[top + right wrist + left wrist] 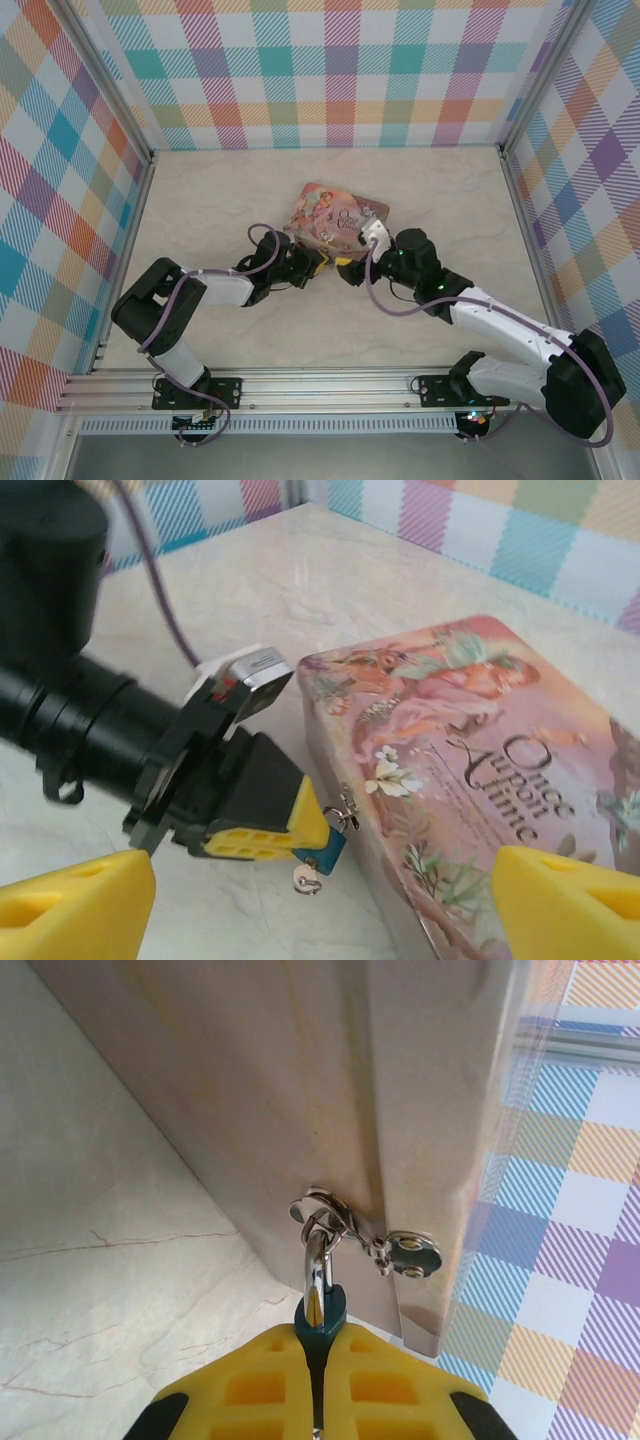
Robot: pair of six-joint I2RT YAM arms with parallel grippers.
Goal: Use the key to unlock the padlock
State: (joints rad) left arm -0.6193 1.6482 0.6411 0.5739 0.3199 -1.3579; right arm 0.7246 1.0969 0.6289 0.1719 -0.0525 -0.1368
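Padlock (321,1312) clamped tight in the left pincer (320,1355); right pincer (320,898) gapes wide, empty. A clumsy reach could knock its dangling key (307,882) loose.

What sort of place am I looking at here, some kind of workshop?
Probably a robot test booth rather than a workshop: plaid panels wall in a marble-look table, two arms are bolted to a metal rail at its edge, and a pink tin sits as a prop.

robot test cell in a lab: pale marble-look worktop (220,200), pastel plaid backdrop walls (330,70) on three sides, aluminium frame rail (330,385) carrying bolted arm bases.
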